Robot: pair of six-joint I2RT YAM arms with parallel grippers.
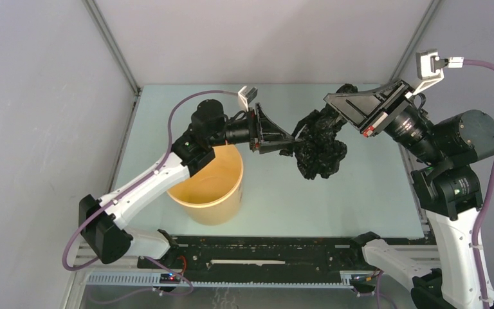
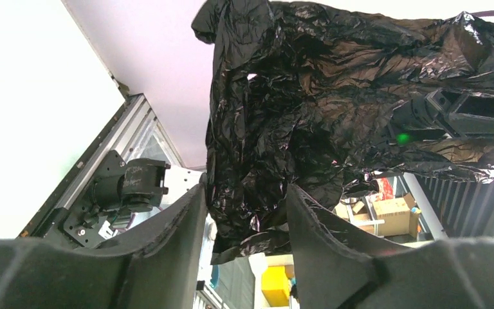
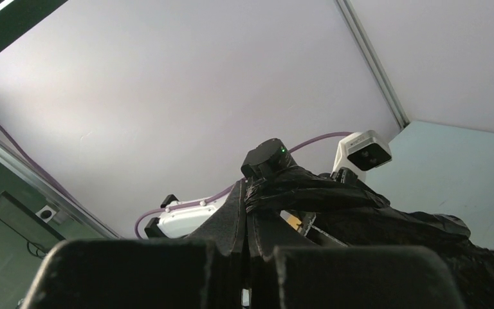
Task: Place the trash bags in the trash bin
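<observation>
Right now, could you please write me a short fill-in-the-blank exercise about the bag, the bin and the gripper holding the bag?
1. The crinkled, glossy bag held up in the air is ____ in colour.
2. The right gripper is shut on the top of the ____.
3. In the top view, the tan bin stands in the ____ half of the picture.
Missing words: black; bag; left.

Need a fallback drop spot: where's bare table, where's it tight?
Free: table strip between trash bin and right arm's base; far-left corner behind the left arm. Crowded: centre, where left gripper and right gripper meet at the trash bag.
</observation>
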